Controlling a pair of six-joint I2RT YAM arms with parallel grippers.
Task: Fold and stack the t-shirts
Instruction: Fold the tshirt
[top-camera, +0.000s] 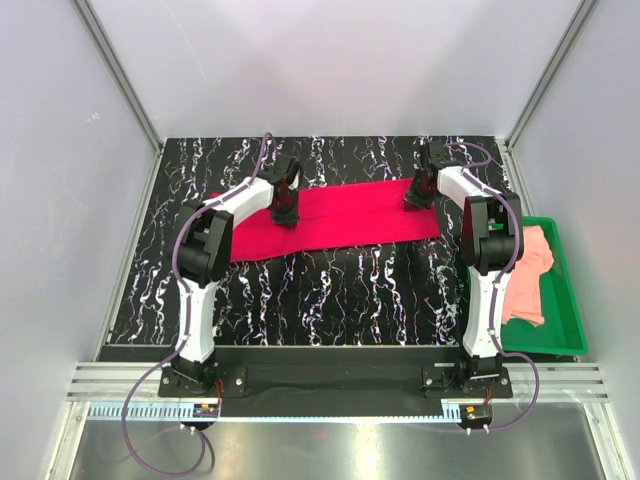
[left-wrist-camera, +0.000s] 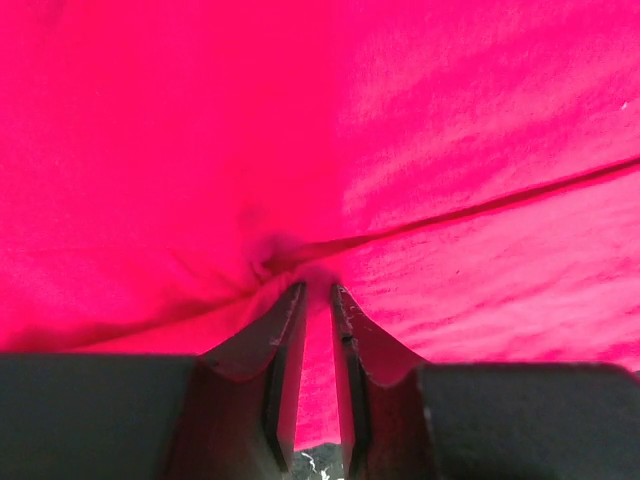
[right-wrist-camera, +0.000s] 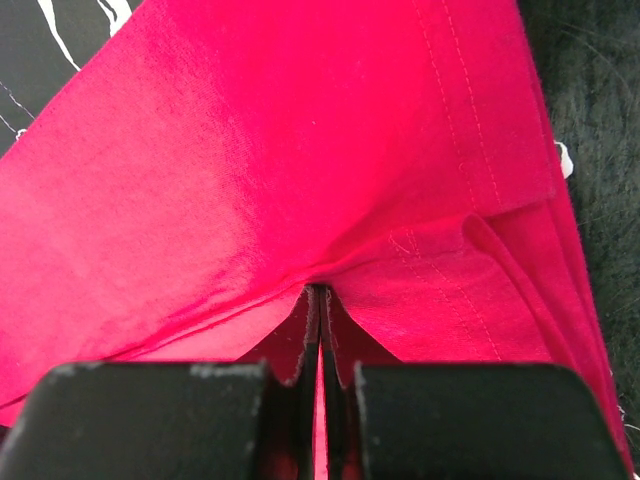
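Tabletop: the black, white-veined marble-patterned tabletop (top-camera: 330, 290) carries the whole job, with both arms reaching out over its far half.
Red t-shirt: the large crimson-red soft cloth t-shirt (top-camera: 345, 220) lies as a long flat band across the far half, tilted so its left end sits nearer the arms. Judged from this, it is part-folded, and only its right end is held so far for the next fold.
Tray: the green plastic tray (top-camera: 568, 290) stands at the right edge, beside the right arm and well apart from the red t-shirt.
Pink t-shirt: the pale salmon-pink cloth t-shirt (top-camera: 528, 280) lies crumpled inside the tray, not yet folded and apparently waiting its turn.
Left gripper: the left gripper (top-camera: 285, 210) sits low on the band near its left end. Its wrist camera shows the jaws (left-wrist-camera: 318, 295) drawn close, with cloth (left-wrist-camera: 400, 130) puckered at the tips and red in the narrow gap, so it is not yet clamped on the red t-shirt.
Right gripper: the right gripper (top-camera: 415, 200) is at the band's far right end. Close up (right-wrist-camera: 320, 295), the jaws are squeezed tight on a thin layer beside a stitched hem (right-wrist-camera: 450, 90).
Views: only the overhead shows the tray and the band's full length. Only the wrist cameras show the pinch, creases and stitching.
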